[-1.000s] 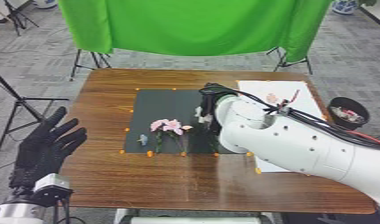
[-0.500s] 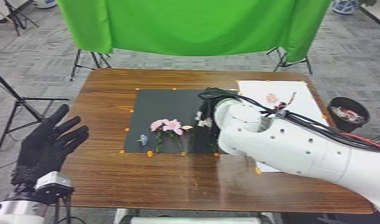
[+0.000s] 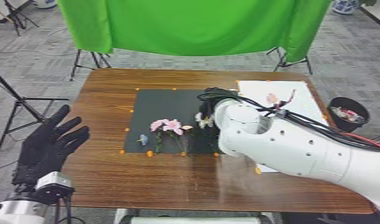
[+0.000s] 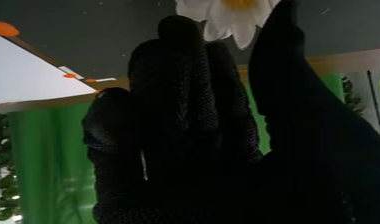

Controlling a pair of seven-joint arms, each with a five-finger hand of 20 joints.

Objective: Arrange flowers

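Left hand (image 3: 44, 155), head view: fingers straight and fanned, over the left edge of the brown wooden table (image 3: 124, 182).
Right hand (image 3: 207, 106), head view: over the right part of the dark mat (image 3: 160, 104), its arm crossing the white sheet (image 3: 304, 104).
White flower (image 3: 202, 119), head view: just beside the right hand.
Pink flowers (image 3: 171, 124): on the mat, left of the white one; brown wood stretches from mat to near edge.
Right hand (image 4: 182, 160), wrist view: fingers straight, mostly together, thumb apart; yellow-centred white petals near the tips, contact unclear.
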